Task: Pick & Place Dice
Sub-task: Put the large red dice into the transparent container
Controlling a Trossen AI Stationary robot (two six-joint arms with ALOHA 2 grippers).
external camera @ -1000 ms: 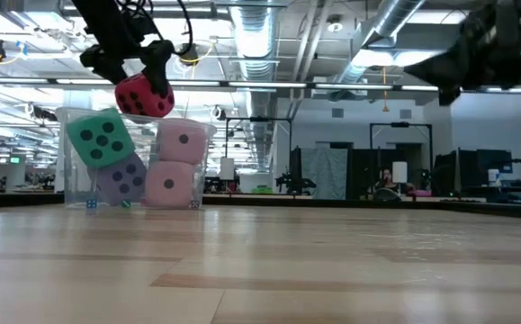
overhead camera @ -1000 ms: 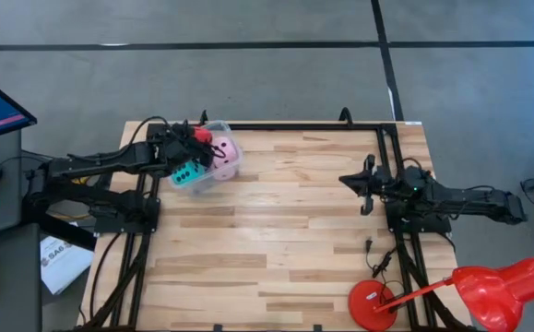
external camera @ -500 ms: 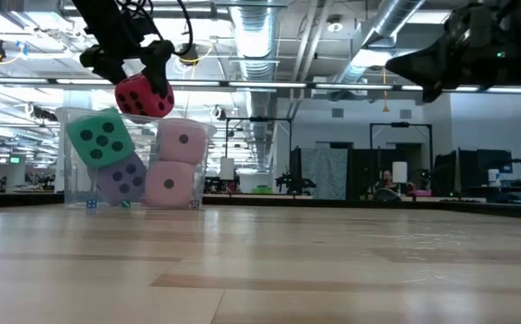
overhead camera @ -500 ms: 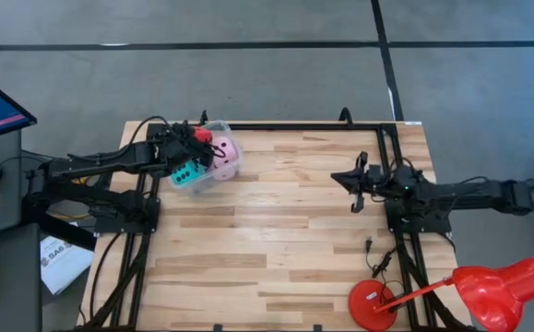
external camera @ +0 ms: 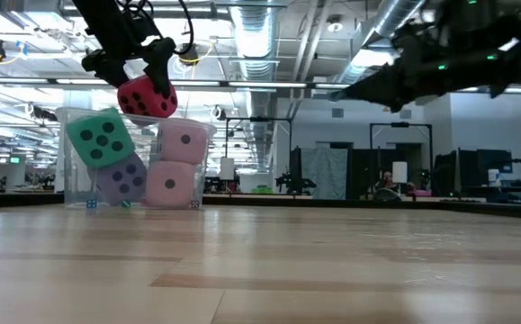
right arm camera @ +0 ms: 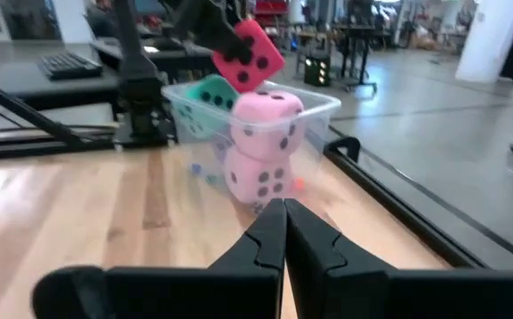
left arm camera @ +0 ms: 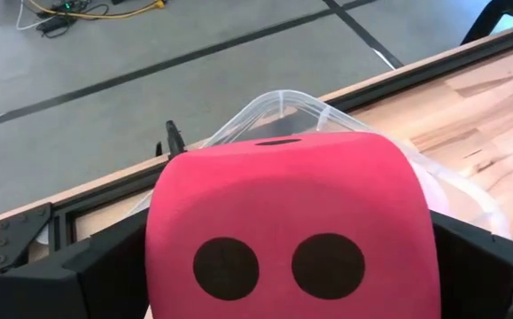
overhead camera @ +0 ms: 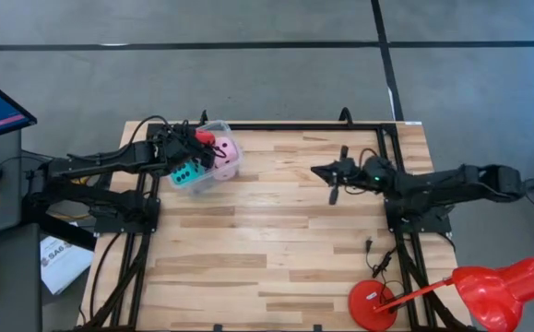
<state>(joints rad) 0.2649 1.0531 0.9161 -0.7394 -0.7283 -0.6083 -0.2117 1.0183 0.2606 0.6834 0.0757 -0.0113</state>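
— What have I got on the left end effector?

— Its fingers stand wide and clamp the red die, tilted, two dark pips facing the wrist camera. I'm holding it just above the clear tub at the worktop's far left corner.

— And inside the tub?

— A cyan die leaning on a violet-blue die, and beside them two pale pink dice stacked one on the other. All have rounded corners and dark pips.

— The right end effector?

— Fingers pressed together, gripping nothing, hanging over the worktop's middle toward the far edge, well apart from the tub.

— Anything else nearby?

— A red lamp at the near right corner.
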